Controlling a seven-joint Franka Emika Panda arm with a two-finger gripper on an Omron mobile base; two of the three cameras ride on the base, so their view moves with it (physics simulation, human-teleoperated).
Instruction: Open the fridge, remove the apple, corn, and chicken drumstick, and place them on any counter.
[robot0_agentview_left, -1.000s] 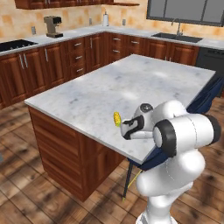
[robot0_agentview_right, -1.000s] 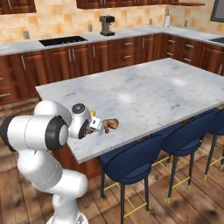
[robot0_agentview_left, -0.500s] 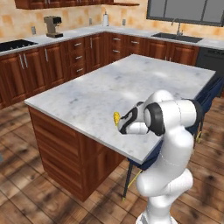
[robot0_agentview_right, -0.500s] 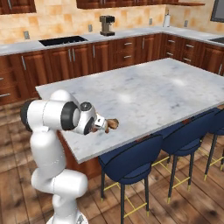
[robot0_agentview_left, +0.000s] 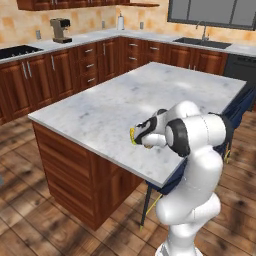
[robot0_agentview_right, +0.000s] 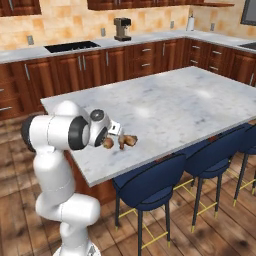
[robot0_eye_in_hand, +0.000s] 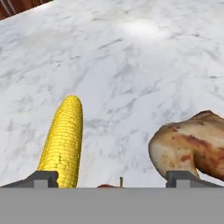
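Now one corn (robot0_eye_in_hand: 62, 140), one chicken drumstick (robot0_eye_in_hand: 192, 146) on counter (robot0_agentview_left: 125, 105), fingers (robot0_eye_in_hand: 40, 179) spread wide, empty.

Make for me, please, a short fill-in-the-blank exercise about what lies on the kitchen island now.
1. The corn lies flat on the white-grey ____ counter.
2. In the hand view, the chicken drumstick is on the ____ side of the corn.
3. The colour of the corn is ____.
4. The stools beside the counter are dark ____.

Missing words: marble; right; yellow; blue
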